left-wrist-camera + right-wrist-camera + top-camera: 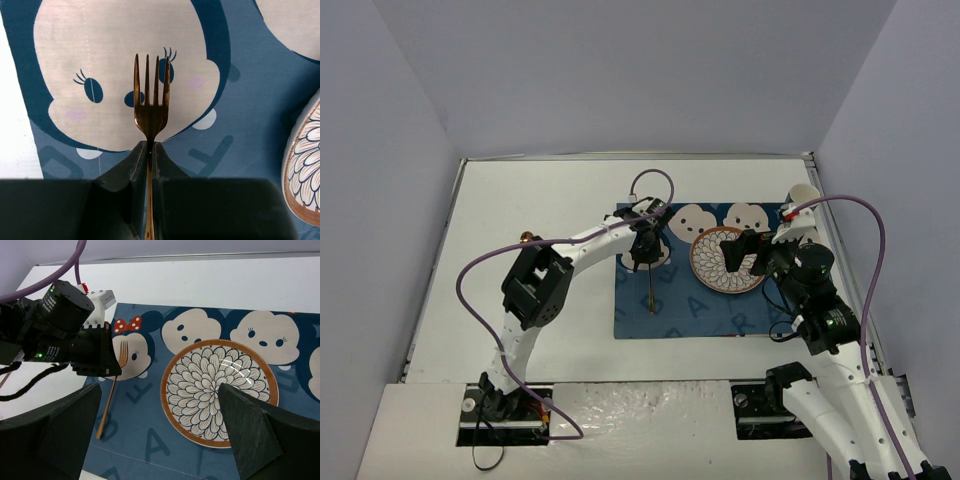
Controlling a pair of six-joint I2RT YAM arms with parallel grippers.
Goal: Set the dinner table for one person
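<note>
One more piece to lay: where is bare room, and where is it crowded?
Bare: the dinner table left of the mat, and its far strip beyond the mat. Crowded: the left pincer holds the fork beside the plate, open right pincer over it.

Probably a robotics lab test cell. Plain pale partition walls point(620, 70) box in a white tabletop point(540, 200), and a left arm point(535, 285) and right arm point(815, 270) are bolted at its near edge.
</note>
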